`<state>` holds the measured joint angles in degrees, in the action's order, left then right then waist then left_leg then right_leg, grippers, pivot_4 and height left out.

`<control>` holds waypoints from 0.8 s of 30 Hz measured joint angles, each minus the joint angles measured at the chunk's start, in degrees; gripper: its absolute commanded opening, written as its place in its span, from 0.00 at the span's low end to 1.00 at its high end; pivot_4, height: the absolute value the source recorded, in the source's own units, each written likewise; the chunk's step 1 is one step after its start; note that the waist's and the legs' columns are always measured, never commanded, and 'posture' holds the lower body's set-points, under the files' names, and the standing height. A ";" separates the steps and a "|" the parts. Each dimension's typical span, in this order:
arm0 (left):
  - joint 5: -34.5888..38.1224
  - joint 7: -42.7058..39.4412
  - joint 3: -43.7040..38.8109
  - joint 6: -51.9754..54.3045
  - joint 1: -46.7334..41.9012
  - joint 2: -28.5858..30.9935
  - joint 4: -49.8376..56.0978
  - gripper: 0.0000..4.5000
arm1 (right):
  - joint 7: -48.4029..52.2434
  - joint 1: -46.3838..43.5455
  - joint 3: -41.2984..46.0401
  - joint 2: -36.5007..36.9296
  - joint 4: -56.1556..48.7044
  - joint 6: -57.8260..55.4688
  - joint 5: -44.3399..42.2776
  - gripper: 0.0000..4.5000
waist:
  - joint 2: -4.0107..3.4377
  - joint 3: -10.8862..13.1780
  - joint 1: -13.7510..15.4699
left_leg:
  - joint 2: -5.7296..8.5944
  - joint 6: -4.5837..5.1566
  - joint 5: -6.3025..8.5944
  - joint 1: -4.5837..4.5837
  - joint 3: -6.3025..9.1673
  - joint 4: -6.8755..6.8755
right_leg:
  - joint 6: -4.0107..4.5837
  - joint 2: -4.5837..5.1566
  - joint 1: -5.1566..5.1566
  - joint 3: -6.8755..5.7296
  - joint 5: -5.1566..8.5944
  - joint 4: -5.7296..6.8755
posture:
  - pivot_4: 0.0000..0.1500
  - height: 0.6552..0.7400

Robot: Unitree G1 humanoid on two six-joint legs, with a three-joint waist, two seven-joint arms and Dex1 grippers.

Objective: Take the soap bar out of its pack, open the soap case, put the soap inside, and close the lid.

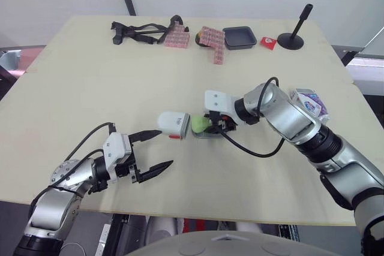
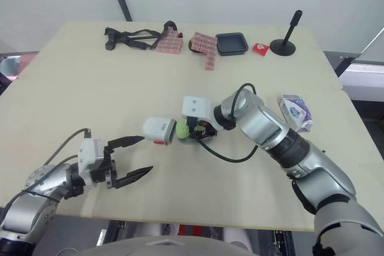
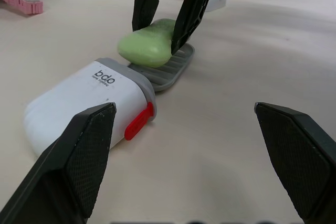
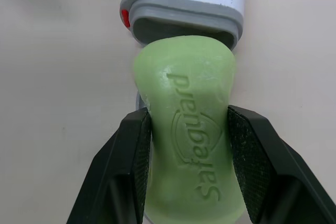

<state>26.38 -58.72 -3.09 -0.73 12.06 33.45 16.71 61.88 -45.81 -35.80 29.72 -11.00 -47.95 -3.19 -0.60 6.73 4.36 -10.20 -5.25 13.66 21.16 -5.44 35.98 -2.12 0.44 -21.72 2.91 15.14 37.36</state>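
- Near the front edge of the surface (image 1: pixel 90 82): left gripper (image 1: pixel 166 147), fingers (image 3: pixel 79 156) spread wide, gripping nothing; bare room on both sides.
- Just beyond it: white soap case (image 1: pixel 174 124) on its side, mouth open, grey ribbed tray (image 3: pixel 176 66) slid out.
- Right gripper (image 1: pixel 209 125): fingers (image 4: pixel 139 150) pinch the green soap bar (image 3: pixel 147 45) by its sides, its nose at the case mouth, over the tray.
- Right edge: soap pack (image 1: pixel 311 101), well apart.
- Far edge: black straps (image 1: pixel 141 31), pink blocks (image 1: pixel 213 40), black dish (image 1: pixel 240 37), stand (image 1: pixel 294 37); open middle between.
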 measured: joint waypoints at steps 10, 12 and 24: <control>-0.02 1.33 -0.01 0.40 -1.23 -0.70 0.08 1.00 | 0.67 -0.13 -2.11 0.07 1.85 1.57 1.79 0.38 | 0.00 0.00 -0.06 | -0.01 -0.01 0.00 -0.01 0.00 0.01 | 0.00 -0.01 0.00 -0.01 0.00 0.02 | 1.00 1.00; -0.04 1.44 -0.01 0.43 -1.21 -0.70 0.08 1.00 | 0.78 -0.13 -2.12 0.07 2.20 1.82 1.91 0.38 | 0.00 0.00 -0.05 | -0.01 -0.01 -0.01 0.00 0.00 0.01 | 0.00 -0.01 0.00 0.00 0.00 0.02 | 1.00 1.00; -0.12 2.28 -0.01 0.54 -0.81 -0.70 0.35 1.00 | 1.24 -0.76 -2.00 -0.19 3.18 1.85 2.06 0.99 | 0.00 0.00 0.00 | -0.02 -0.01 -0.01 -0.01 0.00 0.03 | 0.00 -0.01 0.00 -0.01 0.00 0.04 | 1.00 1.00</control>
<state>26.26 -56.44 -3.10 -0.19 11.25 32.75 17.06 63.12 -46.57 -37.80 29.53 -7.81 -46.10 -1.13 -0.60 6.73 4.36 -10.21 -5.26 13.65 21.15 -5.44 36.01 -2.11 0.43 -21.73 2.90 15.14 37.41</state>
